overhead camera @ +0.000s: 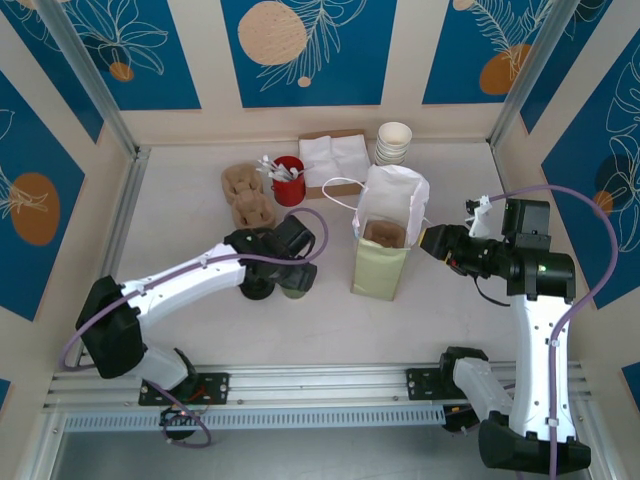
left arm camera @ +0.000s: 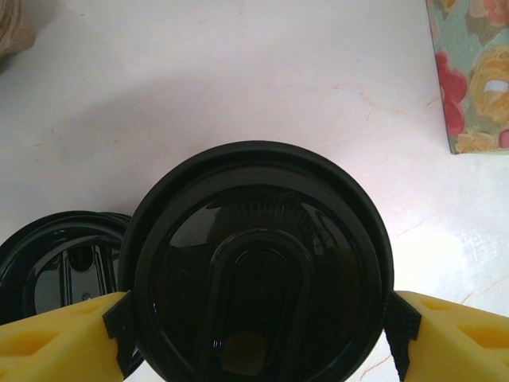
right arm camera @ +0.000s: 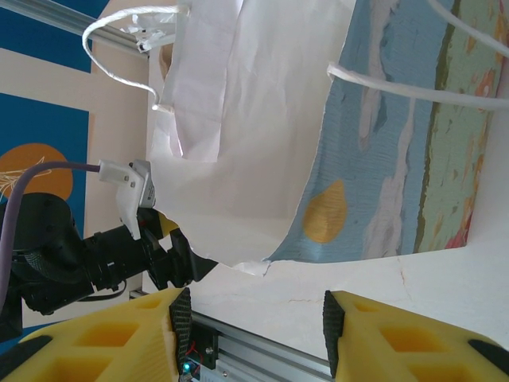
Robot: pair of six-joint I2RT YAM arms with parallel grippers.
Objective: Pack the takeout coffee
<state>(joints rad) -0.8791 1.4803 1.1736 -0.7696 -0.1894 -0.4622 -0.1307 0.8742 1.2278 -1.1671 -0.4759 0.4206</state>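
**Top view.** Near the middle of the table (overhead camera: pixel 330 330), an upright bag (overhead camera: pixel 380 272) with its mouth open and something brown inside. Left of it and apart, the cup (overhead camera: pixel 296 288), standing, mostly hidden under the left gripper (overhead camera: pixel 288 268), which reaches down over it. Close on the cup's left, black lids (overhead camera: pixel 258 290); touching or not, cannot tell. At the bag's right side, the right gripper (overhead camera: pixel 432 241), tip close against the bag's wall, contact unclear. Farther back: cardboard carriers (overhead camera: pixel 245 195), a red pot (overhead camera: pixel 289 184) of stirrers, napkins (overhead camera: pixel 335 152) and stacked white cups (overhead camera: pixel 393 142).

**Left wrist.** Looking down on the black lid of the cup (left arm camera: pixel 254 278), upright on the pale table (left arm camera: pixel 238 79). Yellow fingers (left arm camera: pixel 48 346) spread to either side of it, dark pads (left arm camera: pixel 119 330) right at the lid's rim; pressing or just short of it, cannot tell. Beyond the cup on the left and partly covered by it, the lids (left arm camera: pixel 56 263). At upper right and apart, a flowered corner of the bag (left arm camera: pixel 477 72).

**Right wrist.** Fingers (right arm camera: pixel 103 338) held apart, with bare table (right arm camera: pixel 398 290) showing through the gap between the pads (right arm camera: pixel 181 318). Just beyond the tips, the bag (right arm camera: pixel 238 119): white lining and torn lip nearest, painted blue-green side on the right, white cord handles (right arm camera: pixel 119 48) looping out.
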